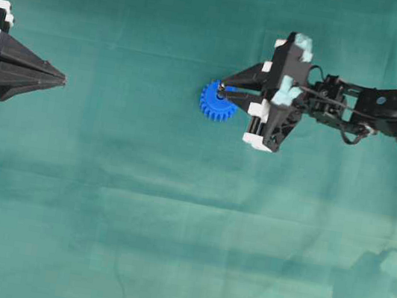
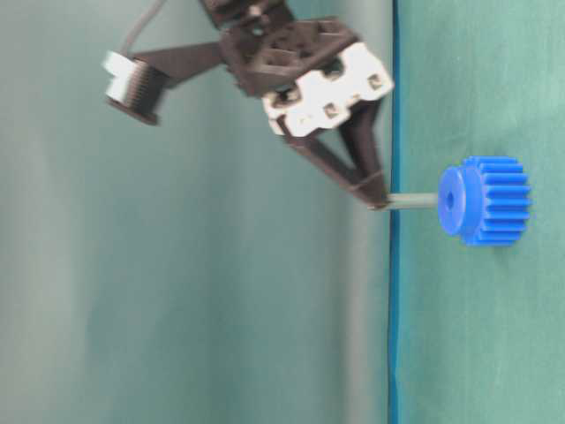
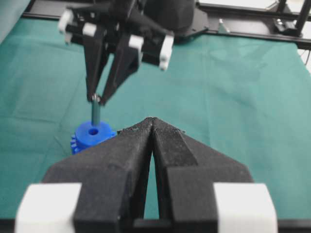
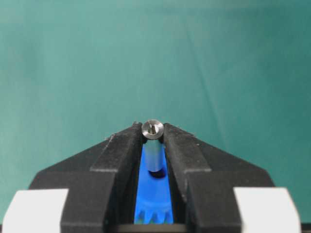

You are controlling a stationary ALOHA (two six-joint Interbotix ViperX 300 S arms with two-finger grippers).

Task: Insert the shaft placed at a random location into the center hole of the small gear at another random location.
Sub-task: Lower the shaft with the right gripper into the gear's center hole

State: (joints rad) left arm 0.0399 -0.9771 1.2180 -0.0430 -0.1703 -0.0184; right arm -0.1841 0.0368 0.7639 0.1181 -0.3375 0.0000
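No readable text, labels, brands or numbers anywhere.

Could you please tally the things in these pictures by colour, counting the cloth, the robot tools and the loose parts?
Blue: 1, the small gear
Grey metal: 1, the shaft
Green: 1, the table cloth
Black: 2, the left tool and the right tool
Total: 5
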